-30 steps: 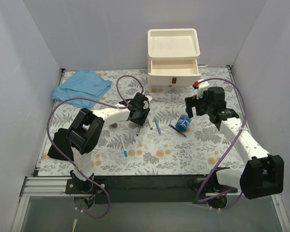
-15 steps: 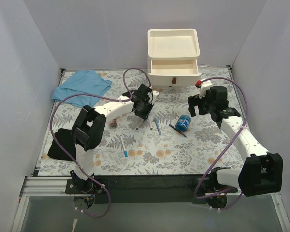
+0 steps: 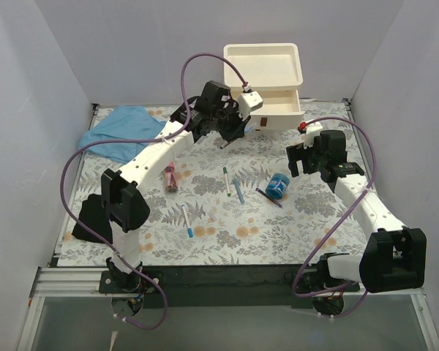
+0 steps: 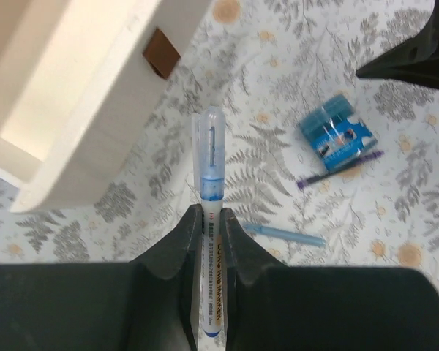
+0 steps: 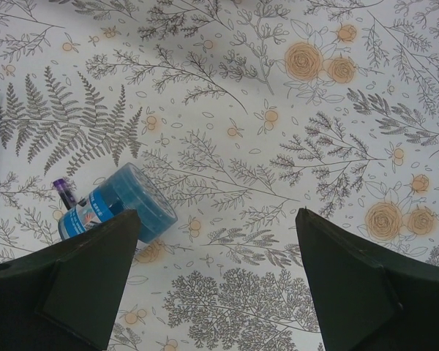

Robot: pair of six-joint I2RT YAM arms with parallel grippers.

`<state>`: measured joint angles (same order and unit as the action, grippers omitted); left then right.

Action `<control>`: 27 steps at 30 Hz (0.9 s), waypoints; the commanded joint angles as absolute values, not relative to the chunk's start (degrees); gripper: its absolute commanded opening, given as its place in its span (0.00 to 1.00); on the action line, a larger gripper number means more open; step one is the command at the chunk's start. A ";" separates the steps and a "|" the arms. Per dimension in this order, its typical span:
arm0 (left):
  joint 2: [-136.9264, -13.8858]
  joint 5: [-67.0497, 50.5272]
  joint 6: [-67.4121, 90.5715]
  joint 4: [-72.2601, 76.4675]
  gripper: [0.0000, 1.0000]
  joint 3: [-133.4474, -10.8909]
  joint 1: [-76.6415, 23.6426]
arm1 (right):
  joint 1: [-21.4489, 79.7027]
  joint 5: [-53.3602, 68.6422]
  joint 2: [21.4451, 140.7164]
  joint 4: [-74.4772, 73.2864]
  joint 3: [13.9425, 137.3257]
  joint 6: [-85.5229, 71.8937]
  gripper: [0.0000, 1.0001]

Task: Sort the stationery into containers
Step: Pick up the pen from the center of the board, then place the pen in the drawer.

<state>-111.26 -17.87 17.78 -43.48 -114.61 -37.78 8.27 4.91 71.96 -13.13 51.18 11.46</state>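
Note:
My left gripper is shut on a white pen with a blue cap and holds it in the air just in front of the cream drawer unit, whose upper drawer stands open beside the pen. My right gripper is open and empty above the mat, with the blue jar by its left finger. On the mat lie a pink tube, a green-capped white pen, a light-blue pen, a purple pen and a blue-capped white pen.
A light-blue cloth lies at the far left of the floral mat. White walls close in the left, right and back. The drawer's reddish-brown handle shows in the left wrist view.
My left arm has risen from the mat's middle and swung far and right to the open drawer with the pen in its jaws. The pink tube now shows. My right arm has barely moved.

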 commanded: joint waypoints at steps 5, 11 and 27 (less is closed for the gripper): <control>-98.88 -13.19 10.64 -7.50 0.00 -101.00 -37.88 | 7.82 4.31 70.58 -11.16 50.19 12.57 0.96; -100.63 -9.40 6.35 5.09 0.00 -101.87 -38.23 | 7.56 4.31 70.49 -10.72 48.87 12.22 0.96; -110.12 -8.96 4.39 14.59 0.00 -102.21 -38.50 | 6.86 5.01 70.49 -9.49 47.73 11.34 0.96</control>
<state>-107.79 -10.17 3.44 12.10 -100.86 -38.24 7.27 4.60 71.92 -11.81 48.84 11.97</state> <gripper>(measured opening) 0.088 0.963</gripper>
